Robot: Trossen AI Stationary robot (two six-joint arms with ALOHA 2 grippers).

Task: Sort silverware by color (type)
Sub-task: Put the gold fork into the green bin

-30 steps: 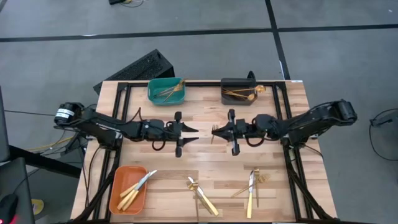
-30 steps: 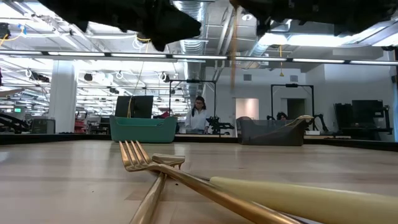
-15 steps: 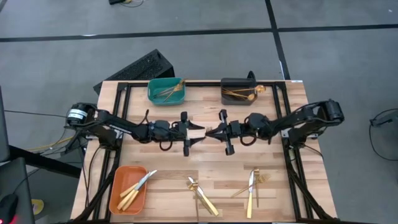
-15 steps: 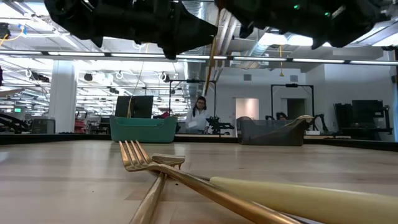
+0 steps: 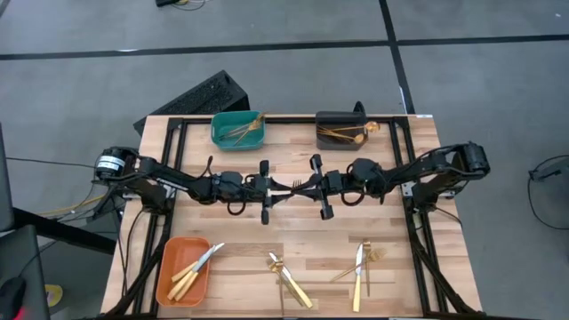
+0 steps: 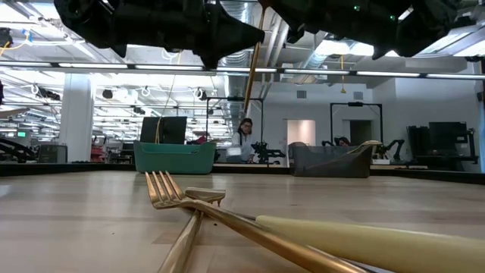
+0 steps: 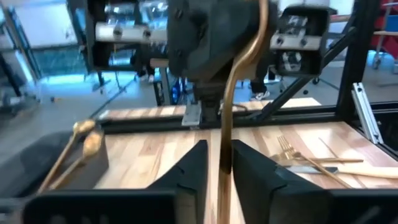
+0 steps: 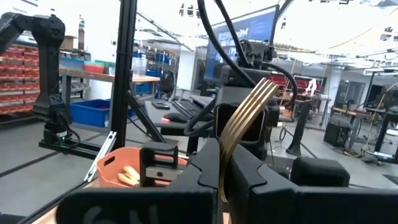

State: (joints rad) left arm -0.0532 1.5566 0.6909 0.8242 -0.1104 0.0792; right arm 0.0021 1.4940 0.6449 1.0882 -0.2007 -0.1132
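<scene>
Both arms have closed the gap since a second ago, and the two grippers now meet tip to tip above the middle of the table [image 5: 222,227], sharing one gold fork [image 5: 297,185]. Nearest the low camera, crossed forks [image 6: 178,193] and a pale knife handle [image 6: 364,239] lie on the wood, the handle cut off at the frame's edge. Above them both grippers are only dark masses, with the held fork's stem hanging between them. The right gripper [image 5: 308,188] is clamped on the fork near its tines, which fan out past its fingers [image 8: 205,165] in the right wrist view. The left gripper [image 5: 281,188] has its fingers [image 7: 194,167] drawn in close on either side of the stem; whether they actually pinch it cannot be told. More silverware lies along the near edge [image 5: 360,264], in the orange bin [image 5: 166,276], and far off in the teal bin [image 5: 220,135] and dark grey bin [image 5: 327,119]. No writing is legible anywhere.
</scene>
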